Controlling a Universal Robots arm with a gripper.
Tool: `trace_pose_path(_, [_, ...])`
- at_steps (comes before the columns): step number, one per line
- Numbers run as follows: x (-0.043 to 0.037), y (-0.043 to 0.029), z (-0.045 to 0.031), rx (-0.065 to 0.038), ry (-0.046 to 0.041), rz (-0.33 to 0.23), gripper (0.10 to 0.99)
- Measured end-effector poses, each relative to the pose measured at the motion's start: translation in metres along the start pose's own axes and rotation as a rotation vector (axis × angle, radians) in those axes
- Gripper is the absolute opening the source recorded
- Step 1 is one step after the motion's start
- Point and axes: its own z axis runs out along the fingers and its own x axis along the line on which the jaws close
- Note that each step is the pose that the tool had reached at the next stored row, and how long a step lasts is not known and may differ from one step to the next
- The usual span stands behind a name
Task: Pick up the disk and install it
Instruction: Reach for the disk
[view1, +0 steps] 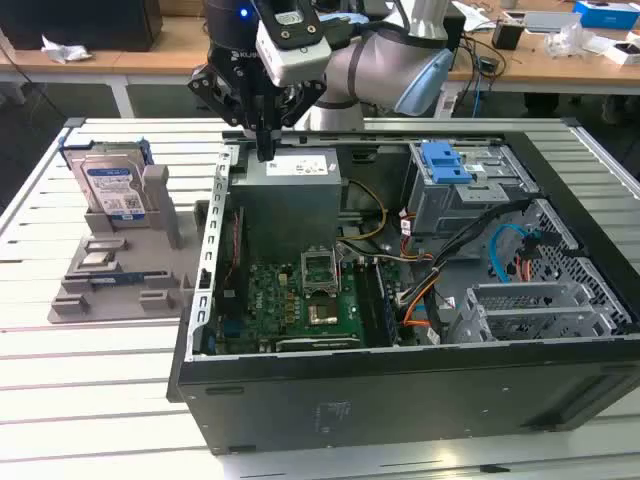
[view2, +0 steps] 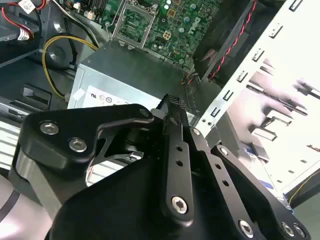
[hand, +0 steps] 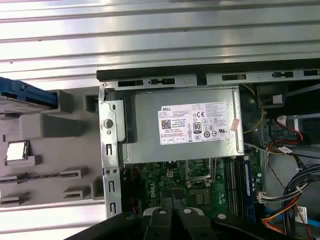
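Observation:
The disk, silver with a white-and-blue label and a blue carrier bracket, stands upright in a grey holder on the table, at the exterior view's left of the open computer case. Its blue carrier edge shows in the first wrist view. My gripper hangs over the case's back left corner, just above the grey power supply. It is well apart from the disk, shut, with nothing between its fingers.
The open case holds a green motherboard, loose cables, and a drive cage with a blue latch at the back right. The slatted metal table surrounds it. Desks with clutter stand behind.

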Motion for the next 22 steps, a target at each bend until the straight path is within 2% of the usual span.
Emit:
trace_pose_path(5, [0.0177, -0.0013, -0.0005, 0.0, 0.0, 0.0, 0.106])
trace_pose_path(9, [0.0247, -0.0018, -0.0006, 0.0, 0.0, 0.0, 0.106])
trace_pose_path(12, [0.0369, -0.0027, -0.0009, 0.0, 0.0, 0.0, 0.106])
trace_pose_path(14, [0.0418, -0.0031, -0.001, 0.0, 0.0, 0.0, 0.106])
trace_pose_path(16, [0.0569, -0.0042, -0.0014, 0.0, 0.0, 0.0, 0.106])
trace_pose_path(18, [0.0662, -0.0049, -0.0016, 0.0, 0.0, 0.0, 0.106])
trace_pose_path(22, [0.0771, -0.0057, -0.0018, 0.0, 0.0, 0.0, 0.106])
